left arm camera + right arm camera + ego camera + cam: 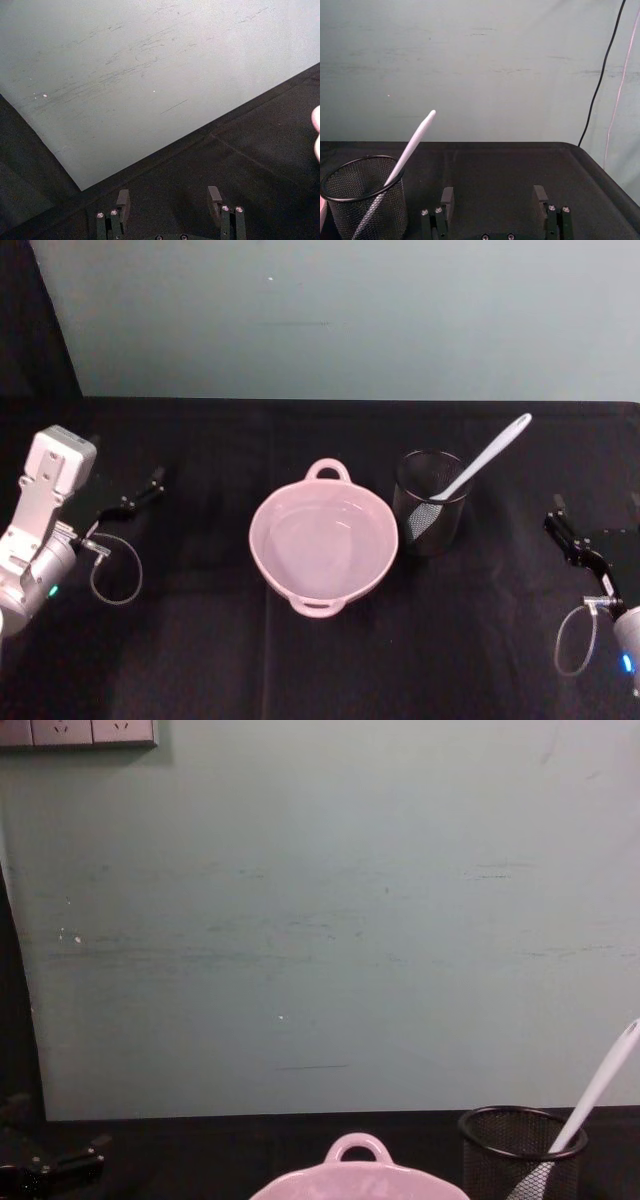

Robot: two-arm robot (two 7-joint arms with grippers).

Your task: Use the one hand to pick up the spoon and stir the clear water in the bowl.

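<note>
- The right black boxy gripper [492, 197] sits low over the black cloth-covered desk [200, 640], its fingers [447, 196] spread wide apart with nothing between them and nothing touching them.
- The long slim white plastic spoon [407, 152] stands tilted in the black wire-mesh cup [362, 197], ahead of this gripper and toward the robot's left, well apart from it.
- The pale pink wide bowl [323, 540] holding clear water sits just beyond the cup on that same side.
- The left black gripper [169, 200] rests at the desk's far left, also wide open and empty, the bowl well off to its right.
- The spoon's bowl end is hard to make out behind the mesh.
</note>
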